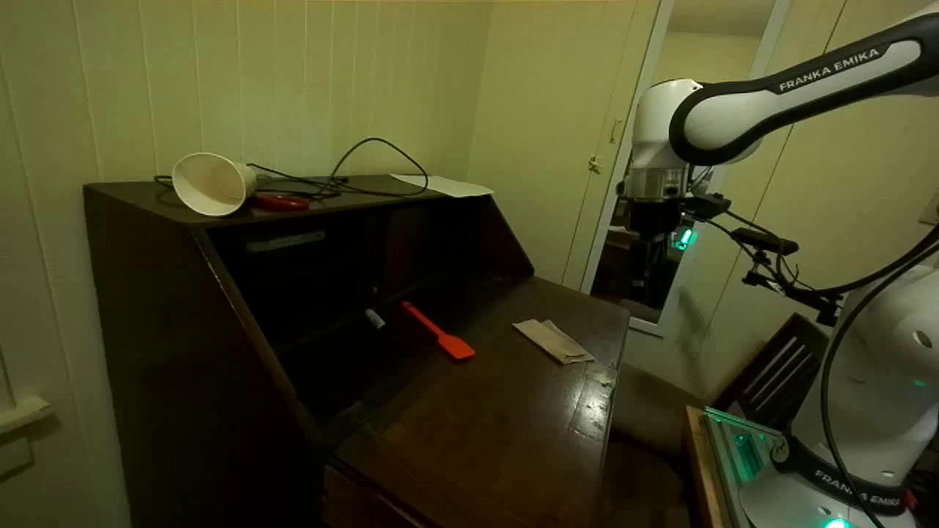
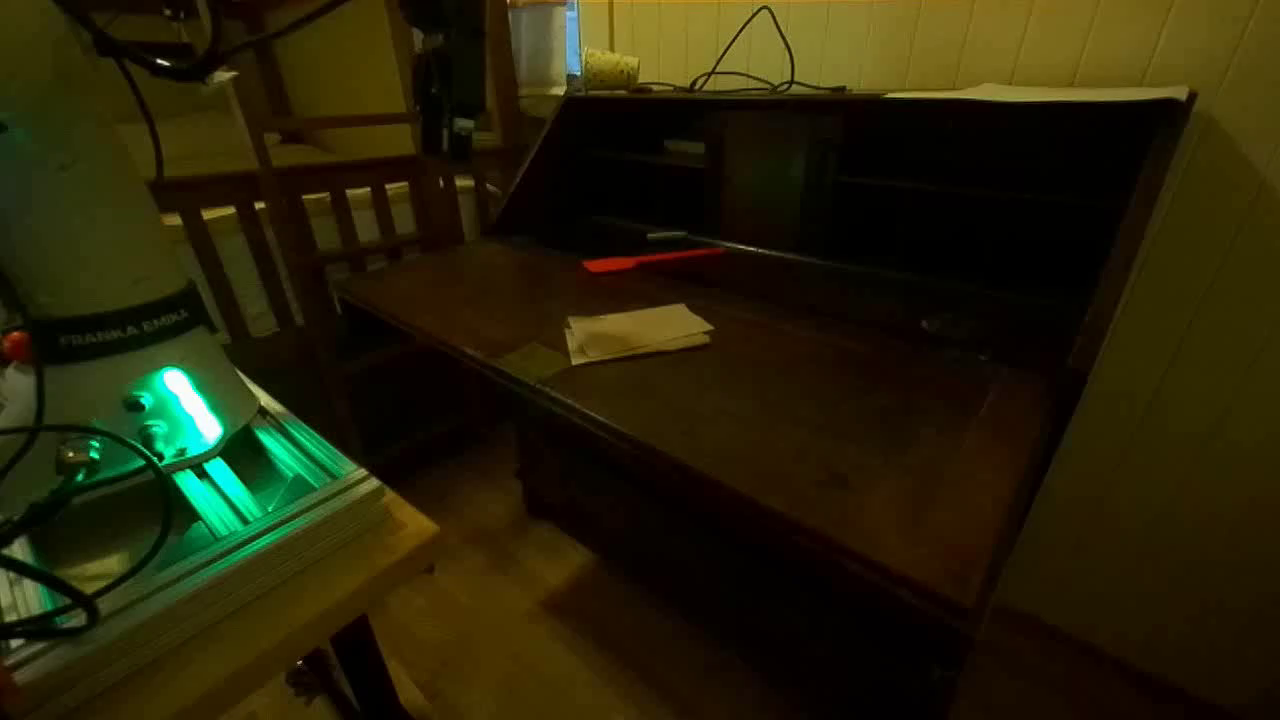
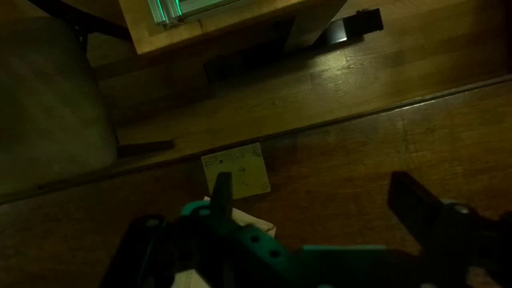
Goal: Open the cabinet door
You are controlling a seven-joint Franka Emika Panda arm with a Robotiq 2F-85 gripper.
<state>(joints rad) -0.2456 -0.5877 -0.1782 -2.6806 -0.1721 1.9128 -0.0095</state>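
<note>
Claw (image 3: 311, 188) is gaping wide, holding nothing; cabinet (image 1: 169, 330) is standing at its eight o'clock in an exterior view; lowered flap (image 1: 469, 440), likely heavy and stiff, is inviting a front-edge grip.

All views are dimly lit, with a yellow-green cast. In an exterior view the wall (image 1: 308, 81) is softly lit, while the inside of the desk (image 1: 447, 433) is lost in shadow and glare is thrown back near its front edge. In both exterior views the metal frame (image 2: 280, 530) is tinged green by the base light (image 2: 192, 408). In the wrist view the claw (image 3: 311, 179) is shown dark and blurred; a gleam is reflected by the floor (image 3: 335, 63).
</note>
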